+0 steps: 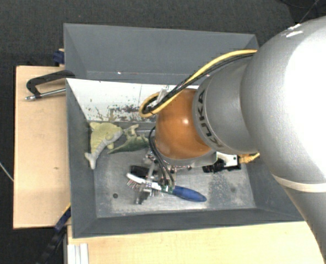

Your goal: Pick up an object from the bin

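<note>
Down-left of your claw (150, 185), the bin floor (105, 187) lies bare. Up-left, a pale fish-shaped toy (101, 138) and a dark green piece (131, 142) block you; a blue-handled tool (188, 193) lies below and right of your claw.

Leftovers: toy (103, 136), green piece (132, 143), black-and-white part (224, 163)
The pale green soft toy lies at left, its grey tail pointing down-left. The darker green piece touches the toy's right side. The black-and-white part sits well apart at right.
</note>
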`<state>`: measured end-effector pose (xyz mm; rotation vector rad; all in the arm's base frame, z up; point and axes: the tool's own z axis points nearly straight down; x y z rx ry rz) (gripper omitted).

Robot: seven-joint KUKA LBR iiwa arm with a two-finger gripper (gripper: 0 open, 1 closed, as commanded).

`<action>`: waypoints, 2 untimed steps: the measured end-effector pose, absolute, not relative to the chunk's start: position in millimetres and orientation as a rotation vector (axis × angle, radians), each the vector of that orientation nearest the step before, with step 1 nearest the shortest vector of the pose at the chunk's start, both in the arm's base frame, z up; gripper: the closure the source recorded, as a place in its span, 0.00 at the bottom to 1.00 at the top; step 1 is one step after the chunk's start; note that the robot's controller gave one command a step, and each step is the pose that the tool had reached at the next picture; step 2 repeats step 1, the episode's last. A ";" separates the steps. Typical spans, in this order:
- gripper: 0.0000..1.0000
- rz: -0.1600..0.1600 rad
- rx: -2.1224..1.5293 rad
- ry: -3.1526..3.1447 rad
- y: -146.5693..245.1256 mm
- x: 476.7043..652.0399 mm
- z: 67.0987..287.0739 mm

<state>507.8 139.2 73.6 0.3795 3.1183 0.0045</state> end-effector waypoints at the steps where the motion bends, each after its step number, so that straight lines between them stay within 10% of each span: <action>1: 1.00 0.009 0.382 3.104 138.6 511.8 75.9; 2: 1.00 0.009 0.382 3.104 138.6 511.8 75.9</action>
